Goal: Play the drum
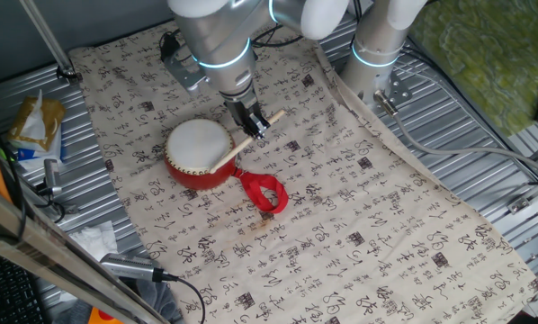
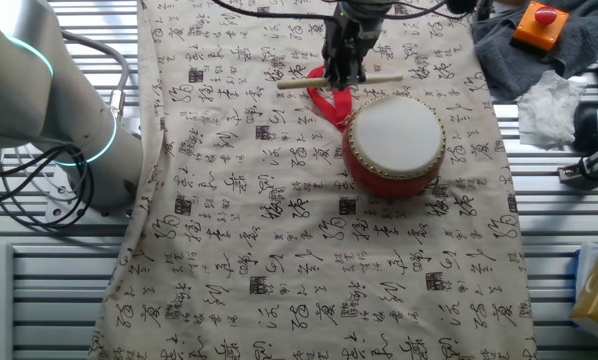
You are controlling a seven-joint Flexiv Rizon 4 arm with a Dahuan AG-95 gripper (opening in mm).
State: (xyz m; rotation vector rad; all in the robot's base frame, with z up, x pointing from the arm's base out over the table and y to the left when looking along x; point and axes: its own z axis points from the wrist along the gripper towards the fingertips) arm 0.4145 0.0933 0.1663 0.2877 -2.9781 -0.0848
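**Gripper clamps the drumstick, its tip over the drum's white head**

The gripper [image 1: 254, 123] is closed on a thin pale wooden stick [image 1: 245, 142], the two dark fingers pinching it a little way in from its upper end. In one fixed view the stick runs diagonally from upper right to lower left, just above the centre of the frame; its lower end lies over the near edge of the drum's [image 1: 199, 153] skin. Whether the tip touches the skin or hangs just above it cannot be told. In the other fixed view the gripper [image 2: 343, 72] comes down from the top centre of the frame and the stick [image 2: 339, 82] lies nearly level, its right end just above the drum [image 2: 394, 145].

The arm reaches in from the top of one fixed view, its silver wrist pointing almost straight down with the fingers angled slightly toward the lower right. A second silver column with a glowing ring stands at the upper right of that frame.

The drum sits upright on a cloth [image 1: 359, 207] printed with dark characters, left of centre in one fixed view and right of centre in the other. Its red ribbon loop [image 1: 265, 193] lies flat on the cloth to the lower right of the barrel, touching it.
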